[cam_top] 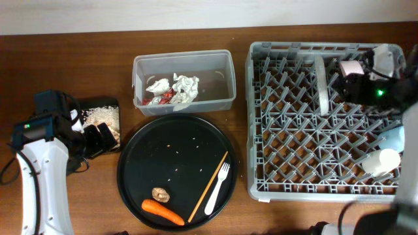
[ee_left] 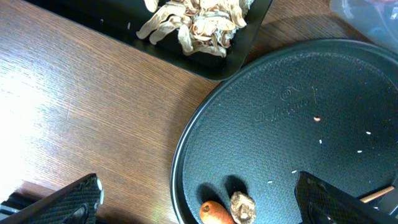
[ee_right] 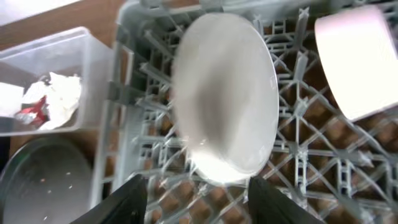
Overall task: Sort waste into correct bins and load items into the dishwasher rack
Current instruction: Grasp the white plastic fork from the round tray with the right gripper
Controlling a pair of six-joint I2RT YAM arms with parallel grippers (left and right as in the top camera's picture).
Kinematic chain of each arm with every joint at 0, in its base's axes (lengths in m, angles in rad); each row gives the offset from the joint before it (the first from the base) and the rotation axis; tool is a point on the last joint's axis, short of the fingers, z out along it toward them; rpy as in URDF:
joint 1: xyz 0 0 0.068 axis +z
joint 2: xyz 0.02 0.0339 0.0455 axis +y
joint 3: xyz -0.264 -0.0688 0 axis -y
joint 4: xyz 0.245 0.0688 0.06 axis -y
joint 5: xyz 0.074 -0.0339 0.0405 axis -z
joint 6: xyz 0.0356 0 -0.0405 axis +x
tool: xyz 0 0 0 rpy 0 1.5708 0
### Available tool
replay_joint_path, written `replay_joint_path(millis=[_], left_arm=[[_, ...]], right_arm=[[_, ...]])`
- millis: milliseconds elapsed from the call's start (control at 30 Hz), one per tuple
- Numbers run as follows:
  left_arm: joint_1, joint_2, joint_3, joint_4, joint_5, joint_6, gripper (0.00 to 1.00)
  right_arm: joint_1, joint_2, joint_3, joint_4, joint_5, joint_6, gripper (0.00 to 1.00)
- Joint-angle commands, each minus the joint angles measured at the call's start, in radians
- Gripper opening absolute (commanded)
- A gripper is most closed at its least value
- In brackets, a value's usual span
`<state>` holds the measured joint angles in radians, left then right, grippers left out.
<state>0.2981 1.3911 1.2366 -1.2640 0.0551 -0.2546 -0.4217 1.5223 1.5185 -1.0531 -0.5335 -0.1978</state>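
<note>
The grey dishwasher rack holds a white plate on edge, a pinkish bowl, a white cup and a light blue cup. My right gripper is open and empty just short of the plate. The round black tray holds an orange carrot, a brown lump, a white fork and a chopstick. My left gripper is open and empty above the table left of the round tray.
The clear tub at the back holds white tissues and red-and-white wrappers. The shallow black tray at the left holds beige scraps. The left arm lies along the table's left side.
</note>
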Motion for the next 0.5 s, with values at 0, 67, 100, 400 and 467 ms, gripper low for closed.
replay_joint_path(millis=[0, 67, 100, 400, 467], left_arm=[[0.006, -0.016, 0.008, 0.002, 0.004, 0.001, 0.99], [0.006, -0.016, 0.008, 0.002, 0.005, 0.001, 0.99], [0.006, -0.016, 0.008, 0.002, 0.005, 0.001, 0.99], [0.006, -0.016, 0.008, -0.009, 0.004, 0.001, 0.99], [0.006, -0.016, 0.008, -0.009, 0.005, 0.001, 0.99]], right_arm=[[0.092, -0.129, 0.024, -0.13, -0.004, 0.005, 0.56], [0.226, -0.149, 0.024, -0.297, 0.032, 0.027, 0.56], [0.318, -0.146, 0.023, -0.37, 0.097, 0.082, 0.56], [1.035, -0.132, -0.236, -0.218, 0.267, 0.645, 0.6], [1.122, -0.113, -0.36, -0.095, 0.321, 0.767, 0.6]])
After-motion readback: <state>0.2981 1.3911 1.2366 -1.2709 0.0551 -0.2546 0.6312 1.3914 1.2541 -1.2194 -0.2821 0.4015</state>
